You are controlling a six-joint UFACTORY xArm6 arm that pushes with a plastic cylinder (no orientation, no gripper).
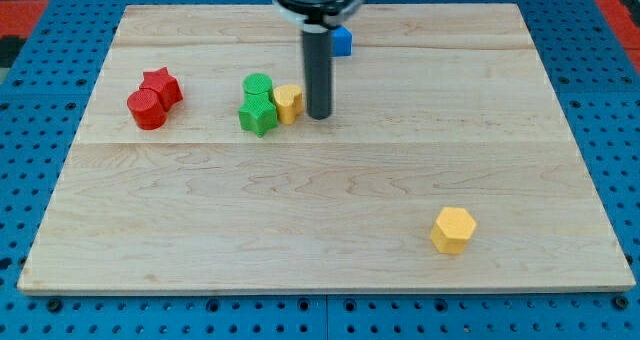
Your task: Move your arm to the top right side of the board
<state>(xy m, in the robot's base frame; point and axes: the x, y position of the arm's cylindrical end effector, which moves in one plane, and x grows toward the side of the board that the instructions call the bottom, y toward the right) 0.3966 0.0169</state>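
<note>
pale wooden board (330, 190) with light grain, on a blue pegboard surface (30, 130) dotted with dark holes; red star block (161, 84), red cylinder block (146, 109), green cylinder block (257, 84), green star block (258, 112), yellow block (289, 103), yellow hexagon block (453, 229), blue block (342, 42), dark rod, my tip (319, 116)

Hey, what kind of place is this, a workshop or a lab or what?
Probably a robotics lab bench. A pale wooden board lies on a blue perforated base, small coloured blocks are scattered on it, such as the yellow hexagon, and my tip sits just right of the small yellow block.
</note>
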